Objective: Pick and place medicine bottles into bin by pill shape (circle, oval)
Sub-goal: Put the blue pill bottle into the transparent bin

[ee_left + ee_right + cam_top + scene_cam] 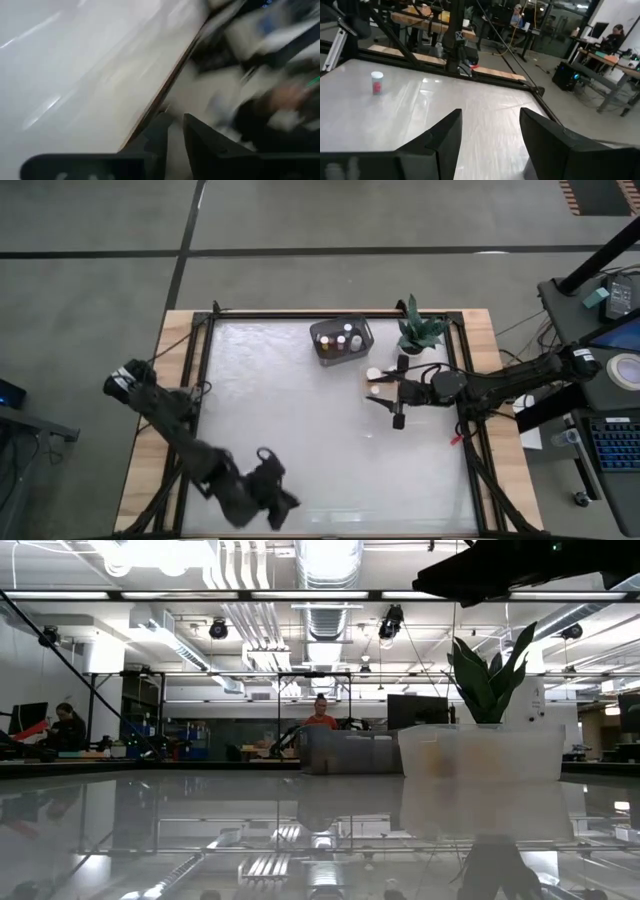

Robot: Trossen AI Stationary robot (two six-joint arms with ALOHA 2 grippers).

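Observation:
A dark bin [342, 340] stands at the table's far middle with several small bottles inside; it also shows in the low view [345, 752]. Two small white-capped bottles stand in a translucent white bin just left of my right gripper [398, 392]. That gripper hangs over the table's right part, open and empty. In the right wrist view its fingers [490, 140] are wide apart, and one white-capped bottle [377, 82] stands well ahead of them. My left gripper [275, 498] moves quickly near the near edge, its fingers [175, 142] nearly together, holding nothing.
A green potted plant [420, 330] stands right of the bin; in the low view [490, 670] it stands behind a translucent white bin [480, 752]. The table has a wooden rim [180, 360] and a dark frame. People sit at desks in the room beyond.

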